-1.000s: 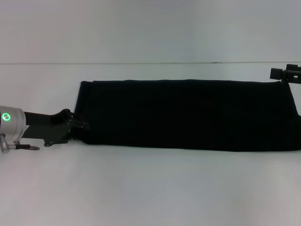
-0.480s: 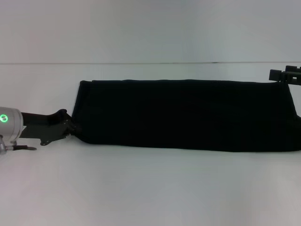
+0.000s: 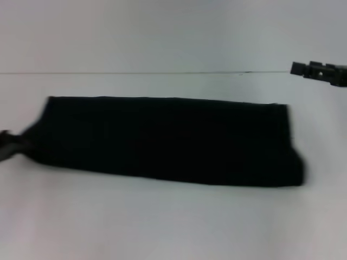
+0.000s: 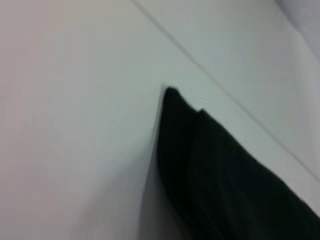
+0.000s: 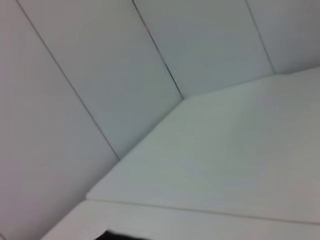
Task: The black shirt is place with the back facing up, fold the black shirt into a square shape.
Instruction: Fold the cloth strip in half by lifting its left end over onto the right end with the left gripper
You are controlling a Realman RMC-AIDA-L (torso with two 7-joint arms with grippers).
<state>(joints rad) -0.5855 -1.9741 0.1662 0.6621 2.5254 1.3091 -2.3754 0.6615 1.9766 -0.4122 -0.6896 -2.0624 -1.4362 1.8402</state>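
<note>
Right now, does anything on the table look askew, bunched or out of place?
The shirt's left end is bunched in the left claw. The rest of the shirt lies flat as a long folded band, edges fairly straight. The right claw hangs clear beyond the shirt's far right corner.

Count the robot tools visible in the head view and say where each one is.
2. The left tool sits at the view's left edge, against the black shirt's left end. The right tool is at the upper right, clear of the shirt.

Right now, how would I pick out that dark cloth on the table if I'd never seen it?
Look at the white table. Across its middle lies the black shirt, folded into one long flat band. It is soft and matte, unlike the rigid left gripper at one end.
</note>
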